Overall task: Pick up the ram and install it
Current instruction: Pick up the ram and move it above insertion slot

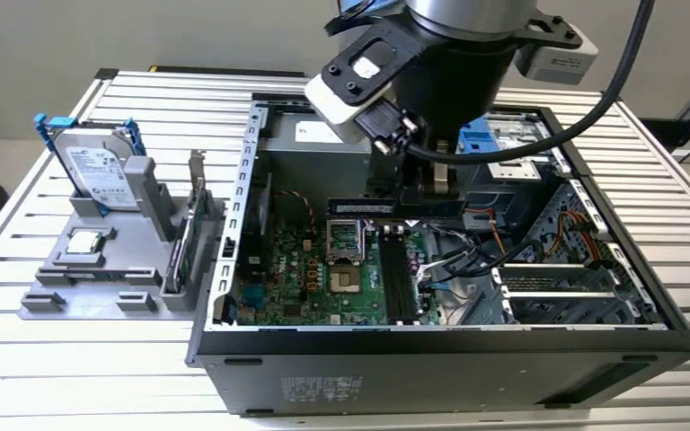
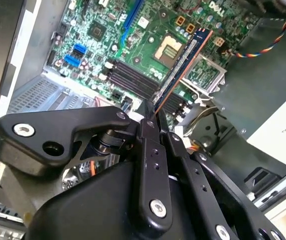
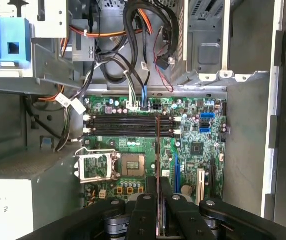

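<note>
Gripper (image 2: pixel 153 119) jaws are pressed together near the middle of the ram (image 2: pixel 183 62), and from where I stand the rest of the stick juts out past the fingertips with nothing under it. It is inside the open computer case (image 1: pixel 441 377), held up off the motherboard and just beside the processor socket (image 2: pixel 169 49). In the second wrist view its far end reaches about level with that socket. In the first wrist view I see it edge-on, as a thin line running alongside the socket and across the memory slots (image 3: pixel 127 126), which lie just beyond the socket. All of the slots look vacant, and I would say the stick is not seated in any of them.

I judge the ram to be very light and stiff, a thin flat board that won't sag but won't forgive bending either. A coppery strip runs along one long edge, probably the contacts, and small chips sit on the flat face. Both are best left untouched. The sensible places to hold it are the bare margins and short ends, but it is pinched near the middle now. An end grip leaves a long free length, though, so I would expect the stick to swivel between the smooth pads if the far end catches on anything near the socket. A grip near the middle, like this one, should hold it steadier.
</note>
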Action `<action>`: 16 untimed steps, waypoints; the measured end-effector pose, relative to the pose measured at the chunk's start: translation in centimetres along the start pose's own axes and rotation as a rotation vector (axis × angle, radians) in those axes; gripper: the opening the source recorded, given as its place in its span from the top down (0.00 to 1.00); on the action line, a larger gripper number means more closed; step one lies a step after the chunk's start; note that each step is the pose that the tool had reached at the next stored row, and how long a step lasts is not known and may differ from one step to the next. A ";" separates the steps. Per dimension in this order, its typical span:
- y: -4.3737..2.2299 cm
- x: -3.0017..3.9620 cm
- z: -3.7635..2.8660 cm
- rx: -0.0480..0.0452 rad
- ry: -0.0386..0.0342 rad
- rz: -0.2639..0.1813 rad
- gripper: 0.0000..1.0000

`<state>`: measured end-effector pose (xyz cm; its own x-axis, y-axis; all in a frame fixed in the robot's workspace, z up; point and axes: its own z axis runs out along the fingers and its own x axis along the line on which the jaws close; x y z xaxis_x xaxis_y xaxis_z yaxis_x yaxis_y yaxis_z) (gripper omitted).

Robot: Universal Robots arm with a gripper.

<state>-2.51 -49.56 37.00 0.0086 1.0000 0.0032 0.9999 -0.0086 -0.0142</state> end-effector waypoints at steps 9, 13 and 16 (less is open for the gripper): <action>1.68 0.02 0.13 0.0000 -0.0001 0.000 1.00; 2.36 0.02 0.19 0.0000 0.0000 0.000 1.00; 2.84 0.02 0.24 0.0000 -0.0001 0.000 1.00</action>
<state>0.33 -49.56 36.72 0.0086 1.0000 0.0031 0.9999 -0.0085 -0.0142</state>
